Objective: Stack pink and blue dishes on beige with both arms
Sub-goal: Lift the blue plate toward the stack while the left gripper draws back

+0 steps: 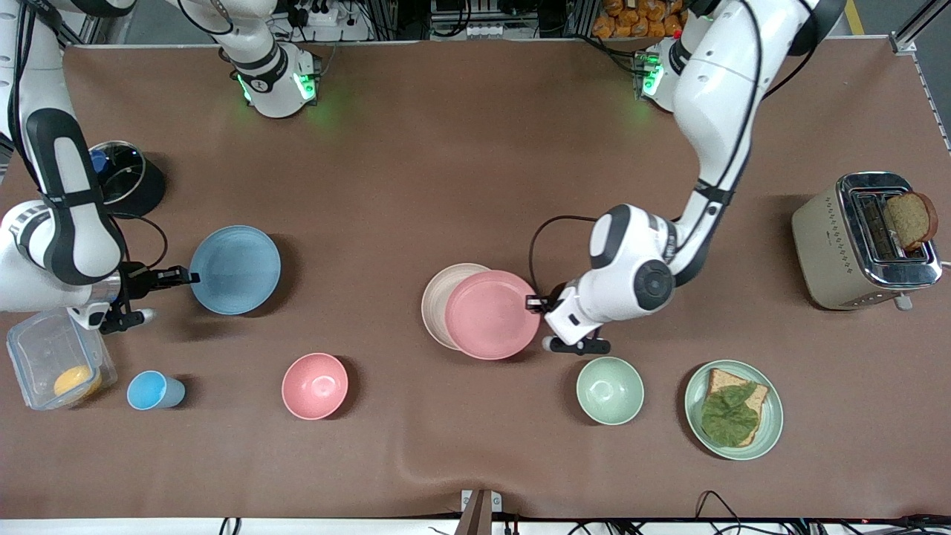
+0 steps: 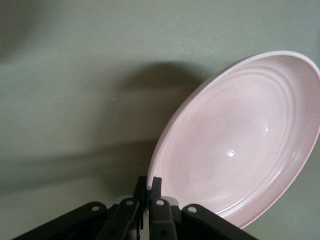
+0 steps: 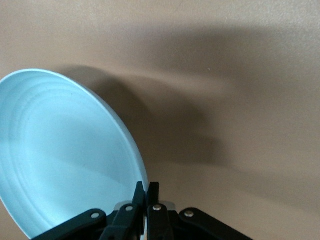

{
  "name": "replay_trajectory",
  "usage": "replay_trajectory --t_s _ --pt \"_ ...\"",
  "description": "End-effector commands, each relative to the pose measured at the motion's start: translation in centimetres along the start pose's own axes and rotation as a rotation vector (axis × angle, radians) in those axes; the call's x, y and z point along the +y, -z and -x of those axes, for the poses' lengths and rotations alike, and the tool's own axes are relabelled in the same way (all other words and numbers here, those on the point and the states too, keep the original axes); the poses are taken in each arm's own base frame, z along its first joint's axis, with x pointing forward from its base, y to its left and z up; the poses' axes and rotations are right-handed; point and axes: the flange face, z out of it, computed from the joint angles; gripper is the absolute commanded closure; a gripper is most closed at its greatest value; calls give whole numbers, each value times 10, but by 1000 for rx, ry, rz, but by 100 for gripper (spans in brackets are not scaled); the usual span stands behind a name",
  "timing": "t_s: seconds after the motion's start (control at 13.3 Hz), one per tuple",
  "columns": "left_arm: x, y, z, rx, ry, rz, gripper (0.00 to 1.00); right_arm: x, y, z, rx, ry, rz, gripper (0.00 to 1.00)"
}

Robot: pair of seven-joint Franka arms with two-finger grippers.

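The pink plate (image 1: 490, 313) is held by its rim in my left gripper (image 1: 536, 303), on the side toward the left arm's end of the table. It overlaps most of the beige plate (image 1: 438, 293), whose uncovered edge shows toward the right arm's end. In the left wrist view the pink plate (image 2: 240, 140) tilts above its shadow, with the left gripper (image 2: 150, 184) shut on its edge. My right gripper (image 1: 189, 279) is shut on the rim of the blue plate (image 1: 235, 269). The right wrist view shows the blue plate (image 3: 65, 155) raised off the brown cloth, with the right gripper (image 3: 146, 189) clamped on its edge.
Nearer the camera stand a pink bowl (image 1: 315, 386), a blue cup (image 1: 152, 390), a green bowl (image 1: 610, 390) and a pale green plate with bread and lettuce (image 1: 734, 409). A toaster (image 1: 865, 238) sits at the left arm's end. A clear container (image 1: 56, 368) and a black pot (image 1: 122, 178) sit at the right arm's end.
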Motion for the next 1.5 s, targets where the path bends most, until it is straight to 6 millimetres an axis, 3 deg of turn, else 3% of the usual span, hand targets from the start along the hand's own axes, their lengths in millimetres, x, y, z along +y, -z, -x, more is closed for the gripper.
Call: replay_trajectory --t_s 0.0,0.23,0.45,0.53,0.6,0.75,0.83,1.05,1.28,1.43 --pt "22 -20 -4 84 45 39 100 -7 7 -4 -3 -8 -14 100" --pt "41 -26 9 74 75 38 100 -41 22 -19 -44 -26 -18 100" --pt "46 -31 24 18 67 18 100 -95 32 -40 -100 -81 -11 100" --pt "41 -32 26 -23 71 0 74 -117 30 -47 -113 -96 -3 100" --pt "36 -33 26 -49 80 -8 1 -139 25 -55 -120 -112 12 100" --pt "42 -30 35 -96 71 -24 0 -174 20 -65 -126 -134 37 100" --pt "41 -18 32 -92 70 -34 0 -192 18 -70 -128 -135 43 100" --pt "9 48 7 -28 9 -150 0 -260 8 -86 -117 -177 3 100" --pt "-14 108 -5 54 -79 -324 0 -349 -23 -98 -119 -233 29 100" --pt "-28 148 -8 69 -99 -372 0 -390 -43 -107 -97 -267 55 100"
